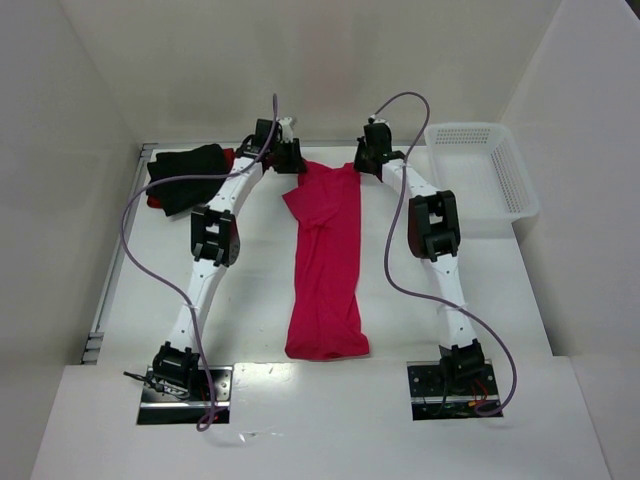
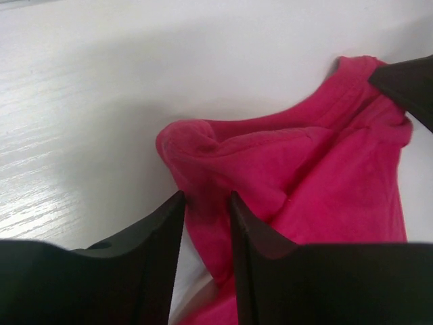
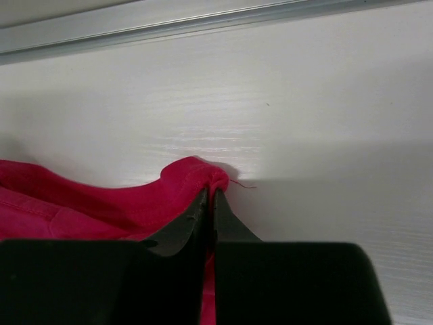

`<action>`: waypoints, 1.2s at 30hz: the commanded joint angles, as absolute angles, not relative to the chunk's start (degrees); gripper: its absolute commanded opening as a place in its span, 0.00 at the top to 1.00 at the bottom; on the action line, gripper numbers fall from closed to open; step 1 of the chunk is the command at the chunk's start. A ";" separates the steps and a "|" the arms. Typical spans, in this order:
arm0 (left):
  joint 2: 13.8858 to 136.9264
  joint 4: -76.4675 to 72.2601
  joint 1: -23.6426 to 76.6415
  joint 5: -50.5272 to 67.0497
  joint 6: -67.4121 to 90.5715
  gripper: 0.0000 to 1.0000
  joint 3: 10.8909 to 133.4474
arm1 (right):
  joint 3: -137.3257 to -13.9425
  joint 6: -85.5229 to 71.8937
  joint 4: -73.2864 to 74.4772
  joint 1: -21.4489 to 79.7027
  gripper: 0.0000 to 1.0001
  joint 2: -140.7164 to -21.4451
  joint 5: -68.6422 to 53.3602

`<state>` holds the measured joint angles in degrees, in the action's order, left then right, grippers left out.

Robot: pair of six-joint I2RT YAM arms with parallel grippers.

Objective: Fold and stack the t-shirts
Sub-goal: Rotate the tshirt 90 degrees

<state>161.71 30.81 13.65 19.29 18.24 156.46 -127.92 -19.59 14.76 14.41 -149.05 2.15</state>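
Observation:
The crimson-pink t-shirt [image 1: 327, 260] lies as a long narrow strip down the middle of the table, its far end between both grippers. My left gripper [image 1: 292, 160] is at the shirt's far left corner; in the left wrist view [image 2: 205, 196] its jaws stand a little apart with a bunched fold of the shirt [image 2: 304, 169] between them, not pinched. My right gripper [image 1: 368, 162] is at the far right corner, shut on the shirt's edge [image 3: 196, 172] in the right wrist view [image 3: 211, 193]. The black t-shirt [image 1: 188, 172] lies folded at the far left, with darker red cloth [image 1: 155, 203] showing under it.
A white perforated basket [image 1: 478, 127] stands at the far right. A metal rail [image 3: 203, 24] runs along the table's far edge, close behind the grippers. White walls enclose the table on three sides.

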 commanded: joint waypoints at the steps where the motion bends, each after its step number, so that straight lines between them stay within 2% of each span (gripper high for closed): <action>1: 163.92 29.28 13.89 19.59 18.02 0.60 159.61 | -132.09 -18.81 14.59 13.80 0.95 -149.94 2.46; 3: 164.44 28.75 13.89 19.60 19.15 0.72 160.13 | -133.50 -18.81 14.59 13.80 0.97 -150.47 2.46; 6: 164.44 28.74 13.89 18.28 19.68 0.76 160.14 | -134.74 -18.81 15.12 13.80 0.97 -151.00 2.46; 8: 164.97 28.74 13.89 15.92 19.69 0.83 161.54 | -136.05 -18.11 15.12 13.80 0.97 -151.00 2.46; 21: 165.50 22.76 12.74 15.29 21.97 0.81 164.88 | -140.36 -17.58 13.98 13.80 0.97 -152.75 2.46; 24: 166.03 22.76 12.22 14.06 21.97 0.81 164.88 | -140.89 -17.58 13.45 13.27 0.94 -153.28 1.32; 27: 166.03 22.76 11.60 13.45 22.67 0.75 164.88 | -141.94 -17.58 13.45 13.27 0.89 -153.90 1.32; 29: 166.03 23.37 11.07 13.97 22.68 0.57 165.40 | -143.17 -17.58 13.45 13.27 0.76 -153.90 1.32; 31: 165.33 24.42 10.55 13.97 22.68 0.48 165.93 | -143.79 -17.58 14.14 13.27 0.45 -153.90 1.32; 32: 165.32 26.09 10.55 13.45 21.81 0.39 166.46 | -143.79 -17.58 15.37 13.27 0.34 -153.20 1.32; 33: 163.58 26.97 10.55 13.45 20.84 0.33 167.07 | -144.66 -17.58 16.25 13.27 0.17 -152.50 1.32; 34: 162.78 27.94 10.55 13.45 20.13 0.28 167.08 | -144.67 -17.06 17.39 13.27 0.14 -151.10 1.32; 35: 161.99 30.47 10.55 13.45 19.43 0.24 167.95 | -145.45 -17.05 18.53 13.27 0.03 -150.21 1.32; 36: 160.07 31.72 10.55 14.49 18.47 0.16 167.96 | -145.98 -16.44 20.89 13.27 0.00 -149.07 1.32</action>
